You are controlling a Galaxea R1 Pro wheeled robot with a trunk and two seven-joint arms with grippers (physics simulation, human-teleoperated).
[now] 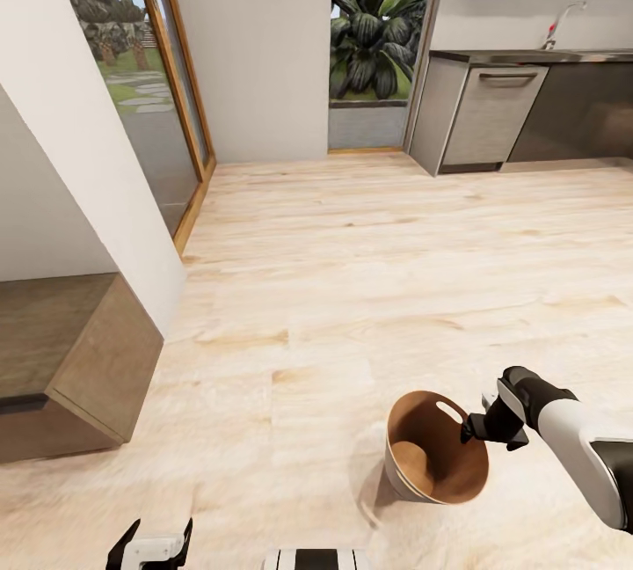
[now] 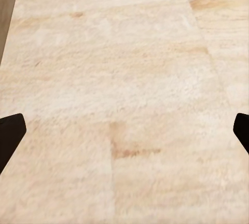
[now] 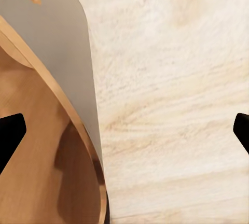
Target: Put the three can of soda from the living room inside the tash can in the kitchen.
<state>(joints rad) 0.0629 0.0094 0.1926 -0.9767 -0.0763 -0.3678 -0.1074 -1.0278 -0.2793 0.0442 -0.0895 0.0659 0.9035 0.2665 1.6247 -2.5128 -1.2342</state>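
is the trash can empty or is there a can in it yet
Empty as far as shown: the trash can stands upright on the floor, its brown inside bare, no soda can visible.

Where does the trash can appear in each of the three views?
Head view: trash can stands low, right of centre, on the floor, with the right gripper at its rim.
Left wrist view: not in it.
Right wrist view: its grey wall and brown inside are near.
Shared landmark: pale wood floor.

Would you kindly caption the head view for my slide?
Right gripper poised at the rim of the trash can on the pale wood kitchen floor.
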